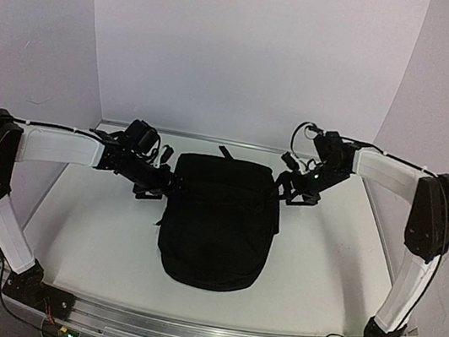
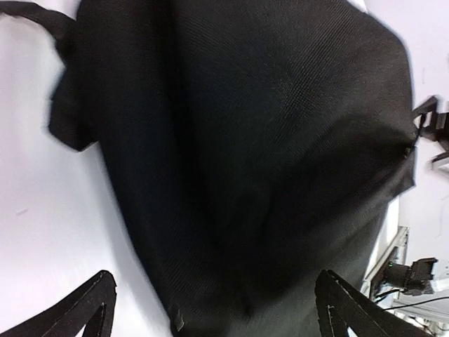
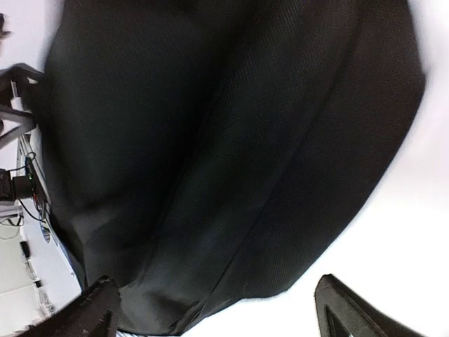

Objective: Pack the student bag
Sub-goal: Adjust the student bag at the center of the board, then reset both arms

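The student bag (image 1: 217,223), a large black fabric backpack, lies flat in the middle of the white table with its top loop (image 1: 225,152) towards the back wall. My left gripper (image 1: 156,185) sits at the bag's upper left corner. It is open, and its fingers (image 2: 91,309) stand wide apart with the bag (image 2: 245,140) lying in front of them. My right gripper (image 1: 294,188) is at the upper right corner, also open. One of its fingers (image 3: 344,309) is over the bare table, and the bag's edge (image 3: 210,126) runs between the two. Neither gripper holds anything.
A black strap (image 2: 42,14) trails off the bag's corner onto the table. An aluminium rail (image 1: 198,335) with both arm bases runs along the near edge. White walls close in the back and sides of the table (image 1: 86,232).
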Available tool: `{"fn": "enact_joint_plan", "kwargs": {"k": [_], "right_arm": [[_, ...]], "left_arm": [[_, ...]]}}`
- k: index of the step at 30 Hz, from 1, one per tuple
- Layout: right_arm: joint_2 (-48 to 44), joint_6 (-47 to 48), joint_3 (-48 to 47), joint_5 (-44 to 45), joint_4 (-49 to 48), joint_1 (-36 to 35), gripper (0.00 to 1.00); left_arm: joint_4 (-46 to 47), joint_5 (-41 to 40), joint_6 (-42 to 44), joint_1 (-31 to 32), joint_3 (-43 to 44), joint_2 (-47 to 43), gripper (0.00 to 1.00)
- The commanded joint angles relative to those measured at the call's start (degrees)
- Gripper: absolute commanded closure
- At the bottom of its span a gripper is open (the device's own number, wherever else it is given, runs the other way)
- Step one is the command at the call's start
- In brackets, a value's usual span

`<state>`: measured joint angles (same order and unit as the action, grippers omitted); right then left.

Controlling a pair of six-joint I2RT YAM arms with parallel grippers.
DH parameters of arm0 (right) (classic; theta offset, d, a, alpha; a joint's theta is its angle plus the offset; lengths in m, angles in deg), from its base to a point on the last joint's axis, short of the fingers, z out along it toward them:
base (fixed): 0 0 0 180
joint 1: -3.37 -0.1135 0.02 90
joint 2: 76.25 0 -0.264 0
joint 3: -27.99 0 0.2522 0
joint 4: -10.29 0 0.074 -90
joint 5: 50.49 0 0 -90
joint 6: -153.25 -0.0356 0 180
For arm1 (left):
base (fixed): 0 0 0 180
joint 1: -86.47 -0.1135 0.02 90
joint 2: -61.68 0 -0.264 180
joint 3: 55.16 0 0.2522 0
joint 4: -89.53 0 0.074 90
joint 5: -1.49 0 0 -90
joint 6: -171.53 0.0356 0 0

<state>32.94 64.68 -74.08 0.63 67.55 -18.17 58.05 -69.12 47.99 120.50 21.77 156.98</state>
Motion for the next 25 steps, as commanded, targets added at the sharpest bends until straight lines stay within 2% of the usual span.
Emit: {"fn": "enact_joint_plan", "kwargs": {"k": [1,5,11,19,25], "right_arm": [[-13.86,0.92,-0.25,4.44,-0.96,1.00,0.02],[-21.82,1.27,3.85,7.94,-0.61,1.59,0.02],[-31.83,3.33,13.47,14.48,-0.81,3.13,0.02],[-35.54,3.48,19.14,12.79,-1.19,5.23,0.02],[-35.39,2.91,19.16,11.81,-1.37,5.34,0.02]], "left_arm": [[-9.54,-7.79,2.52,-0.94,5.99,-9.44,0.00],[-16.69,-15.45,2.83,-1.10,7.60,-14.54,0.00],[-20.82,-22.94,0.81,-1.20,2.75,-22.95,0.00],[-22.63,-28.24,-3.81,-1.25,-4.64,-28.00,0.00],[-23.82,-29.17,-4.69,-1.22,-3.44,-28.75,0.00]]}}
